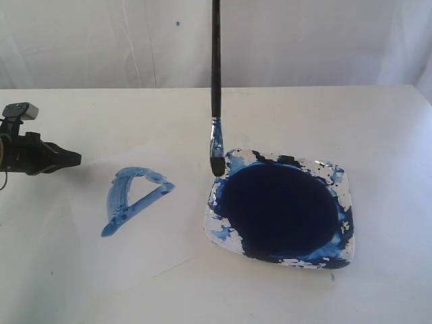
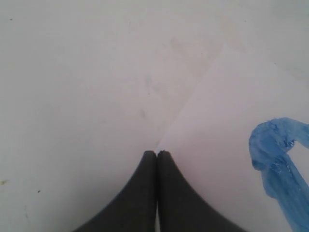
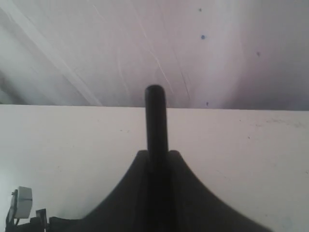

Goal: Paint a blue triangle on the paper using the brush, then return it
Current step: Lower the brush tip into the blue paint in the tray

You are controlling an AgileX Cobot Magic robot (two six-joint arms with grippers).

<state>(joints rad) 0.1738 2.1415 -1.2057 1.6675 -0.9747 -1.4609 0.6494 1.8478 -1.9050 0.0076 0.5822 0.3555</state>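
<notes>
Exterior view: brush (image 1: 216,81) stands upright, bristles down at dish (image 1: 335,177) rim.

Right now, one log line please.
triangle: painted; brush: upright, tip at dish rim, right fingers shut on it; left fingers: shut, empty

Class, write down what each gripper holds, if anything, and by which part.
The right gripper holds the brush near the top end of its black handle, bristles down. The left gripper is shut and holds nothing.
</notes>
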